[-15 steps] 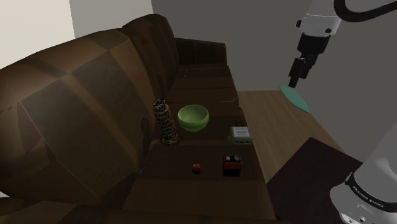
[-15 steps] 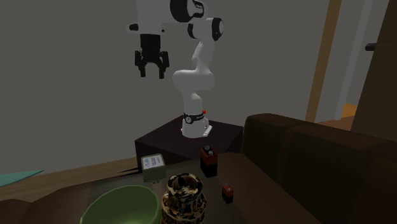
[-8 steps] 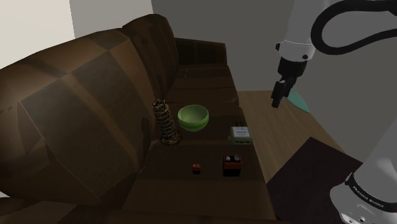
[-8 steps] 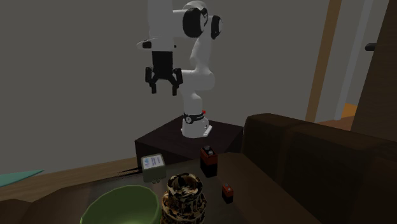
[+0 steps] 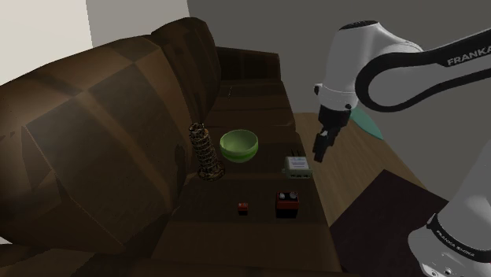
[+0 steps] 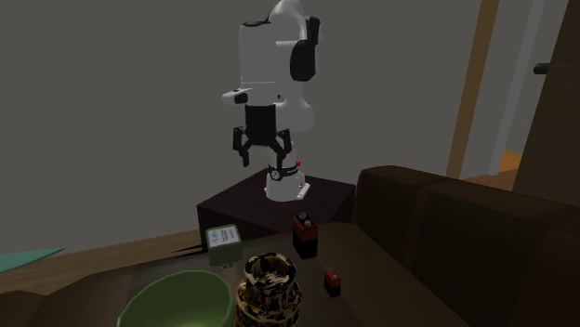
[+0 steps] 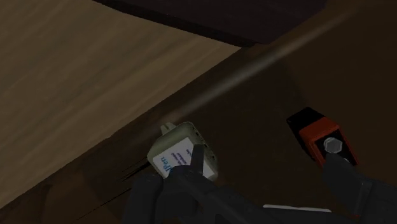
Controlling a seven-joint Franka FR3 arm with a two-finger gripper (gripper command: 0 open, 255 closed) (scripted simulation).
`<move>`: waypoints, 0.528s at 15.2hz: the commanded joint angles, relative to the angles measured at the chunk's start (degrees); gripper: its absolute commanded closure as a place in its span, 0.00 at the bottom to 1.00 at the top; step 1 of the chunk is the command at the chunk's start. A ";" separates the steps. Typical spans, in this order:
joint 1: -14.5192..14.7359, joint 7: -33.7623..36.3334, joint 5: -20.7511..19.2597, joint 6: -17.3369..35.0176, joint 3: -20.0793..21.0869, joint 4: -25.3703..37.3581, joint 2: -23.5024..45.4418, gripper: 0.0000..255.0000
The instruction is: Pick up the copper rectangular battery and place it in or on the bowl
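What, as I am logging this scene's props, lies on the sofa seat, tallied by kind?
Green bowl: 1
Spotted tower-shaped ornament: 1
Pale box with a white label: 1
Black and orange rectangular battery: 1
Small red and black block: 1
Total: 5

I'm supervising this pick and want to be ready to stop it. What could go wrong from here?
1. The open hand hangs by the pale labelled box, which lies close to the orange-and-black battery; it might come down on the wrong one.
2. A small red object lies beside the battery and could be nudged or mistaken for it.
3. The patterned tower stands right by the green bowl; a carry could tip it.
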 commanded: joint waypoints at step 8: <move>4.83 4.81 2.42 13.62 7.78 1.11 14.98 0.00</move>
